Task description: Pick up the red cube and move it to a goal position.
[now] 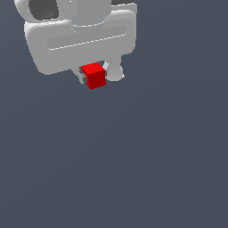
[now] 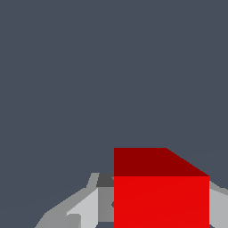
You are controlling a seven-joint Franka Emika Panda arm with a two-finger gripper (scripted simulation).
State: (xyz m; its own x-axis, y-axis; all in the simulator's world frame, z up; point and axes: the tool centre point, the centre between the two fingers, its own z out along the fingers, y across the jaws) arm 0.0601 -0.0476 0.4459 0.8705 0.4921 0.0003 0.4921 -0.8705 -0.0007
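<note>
The red cube (image 1: 94,75) sits between the two fingers of my gripper (image 1: 94,76), just under the wide white gripper body (image 1: 80,42) near the top of the exterior view. One grey fingertip (image 1: 82,78) shows on the cube's exterior-view left side, the other on its right. In the wrist view the red cube (image 2: 160,196) fills the space between the light grey fingers (image 2: 87,207). My gripper is shut on the cube. No goal marker shows in either view.
A plain dark grey-blue surface (image 1: 133,169) fills the rest of both views. No other object or edge is in sight.
</note>
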